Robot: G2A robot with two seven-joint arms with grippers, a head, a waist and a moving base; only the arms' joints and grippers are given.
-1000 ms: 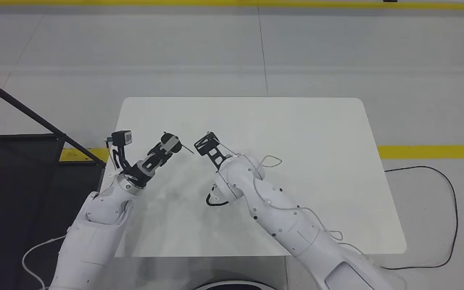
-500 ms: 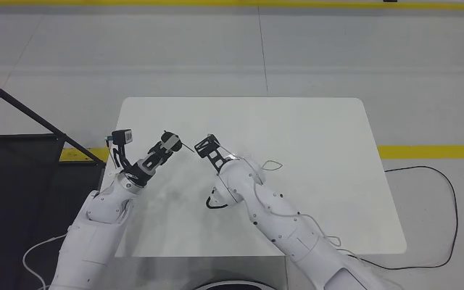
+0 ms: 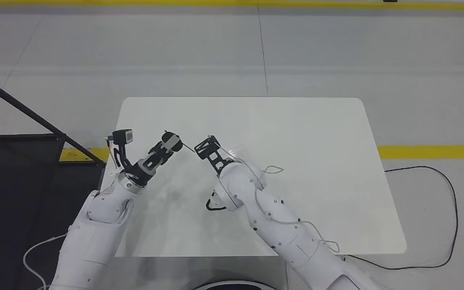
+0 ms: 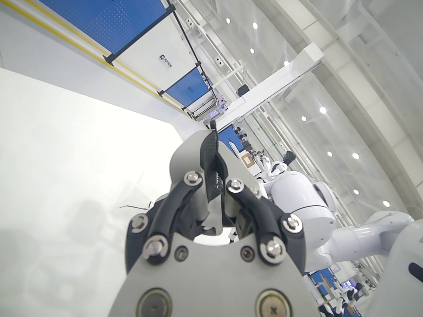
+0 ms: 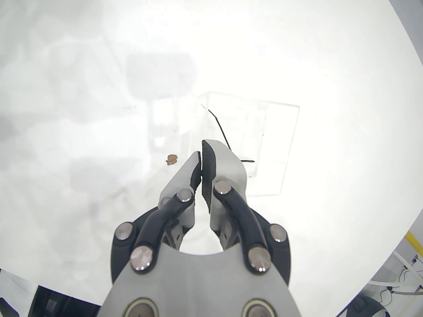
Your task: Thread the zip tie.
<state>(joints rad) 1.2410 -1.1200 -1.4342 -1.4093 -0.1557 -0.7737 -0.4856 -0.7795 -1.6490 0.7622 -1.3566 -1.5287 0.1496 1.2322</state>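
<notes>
We are looking at the left gripper (image 3: 174,142) hanging over the left part of the smooth white table (image 3: 319,130). Its ribbed black pads (image 4: 211,159) are pressing together, clamping what looks like a small black tip of the zip tie (image 5: 220,130). The tie, a thin black strand, is sticking out rightward, ending short of the right gripper (image 3: 203,145), just beside it. That claw is closed too, with its pads meeting. We cannot tell whether it is pinching another thin strand, which is passing behind one metal finger. Below it a clear, square-edged box (image 5: 264,140) is sitting on the table, with a small brown speck (image 5: 172,159) lying near it. Farther right, the tabletop is stretching away to its rounded corners.
</notes>
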